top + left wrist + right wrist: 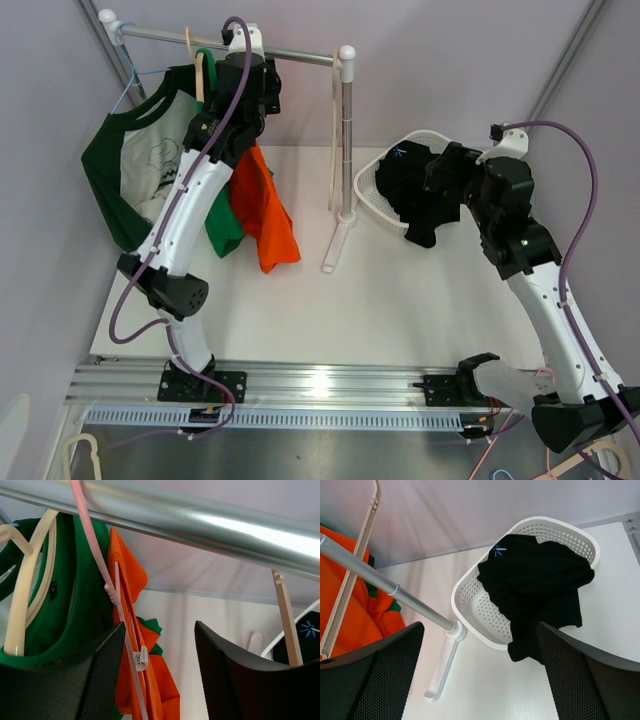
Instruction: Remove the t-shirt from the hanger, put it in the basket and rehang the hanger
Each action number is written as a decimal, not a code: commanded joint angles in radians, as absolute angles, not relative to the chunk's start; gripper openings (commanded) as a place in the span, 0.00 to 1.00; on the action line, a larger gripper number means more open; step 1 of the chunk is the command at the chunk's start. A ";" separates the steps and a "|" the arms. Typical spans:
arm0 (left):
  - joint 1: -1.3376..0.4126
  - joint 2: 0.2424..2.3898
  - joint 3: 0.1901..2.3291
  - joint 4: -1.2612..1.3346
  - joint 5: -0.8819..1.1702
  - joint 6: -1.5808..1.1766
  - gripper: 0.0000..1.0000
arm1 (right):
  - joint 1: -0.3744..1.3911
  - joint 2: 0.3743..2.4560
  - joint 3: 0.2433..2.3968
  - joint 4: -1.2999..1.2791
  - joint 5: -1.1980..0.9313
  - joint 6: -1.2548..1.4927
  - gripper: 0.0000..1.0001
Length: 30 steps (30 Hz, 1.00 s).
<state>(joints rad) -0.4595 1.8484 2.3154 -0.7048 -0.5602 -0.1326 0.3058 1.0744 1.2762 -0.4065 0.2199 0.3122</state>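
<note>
An orange t-shirt (268,215) hangs on a pink hanger (92,535) from the silver rail (295,51) of a clothes rack. It shows bunched on that hanger in the left wrist view (127,575). My left gripper (243,48) is raised to the rail, open and empty (160,672), with the orange shirt and hanger in the left part of the gap between its fingers. My right gripper (441,168) is open and empty (480,677) above a black t-shirt (535,577) that lies in a white basket (470,605).
A green shirt (75,610) on a cream hanger (22,585) and a green-and-white raglan shirt (135,165) hang left of the orange one. An empty cream hanger (334,140) hangs by the rack's right post (347,140). The basket (366,192) stands right of the post.
</note>
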 commanded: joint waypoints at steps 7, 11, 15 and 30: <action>-0.443 1.867 2.349 -0.670 -0.609 -0.160 0.64 | 0.308 1.039 1.304 -0.425 0.250 0.278 0.99; -0.439 1.878 2.350 -0.655 -0.632 -0.153 0.65 | 0.307 1.042 1.298 -0.419 0.244 0.278 1.00; -0.431 1.893 2.347 -0.638 -0.644 -0.158 0.65 | 0.305 1.045 1.289 -0.416 0.244 0.270 0.99; -0.416 1.921 2.310 -0.479 -0.722 -0.109 0.57 | 0.304 1.054 1.292 -0.423 0.235 0.253 0.99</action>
